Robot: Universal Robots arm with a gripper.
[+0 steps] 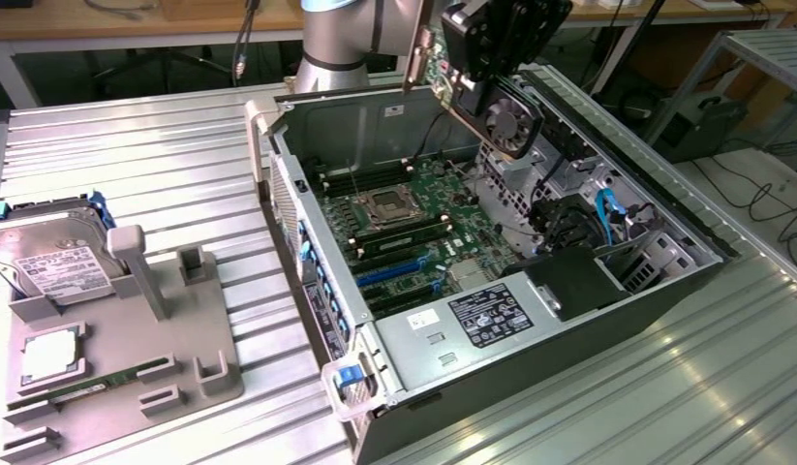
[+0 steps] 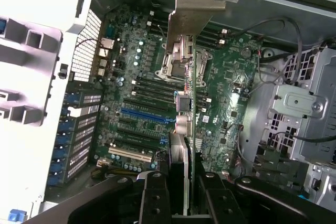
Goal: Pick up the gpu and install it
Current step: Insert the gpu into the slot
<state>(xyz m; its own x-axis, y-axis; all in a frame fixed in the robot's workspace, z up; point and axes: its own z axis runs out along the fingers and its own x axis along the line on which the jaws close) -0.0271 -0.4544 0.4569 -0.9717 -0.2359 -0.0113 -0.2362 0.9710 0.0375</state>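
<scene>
Exterior view first: my gripper (image 1: 491, 73) is up over the far end of the open computer case (image 1: 359, 126), its jaws drawn in most of the way and clamped on the gpu (image 1: 512, 124). The card hangs in the air with its round fan facing the camera and its silver bracket (image 1: 420, 53) sticking up on the exterior view's left. It is above the motherboard (image 1: 412, 223) and not seated in any slot. On the wrist view I look along the gpu (image 2: 189, 103) edge-on, with the two black fingers (image 2: 155, 198) pressed against either face of it and the bracket (image 2: 193, 9) at the end away from the gripper (image 2: 184, 198). Below it lies the board, and the blue slot (image 2: 144, 115) sits off to one side of the card's edge. Over on the exterior view's left, well apart from the case, the grey fixture (image 1: 178, 329) on the slatted table (image 1: 153, 155) holds a hard drive (image 1: 49, 257) and a memory stick (image 1: 101, 380).
</scene>
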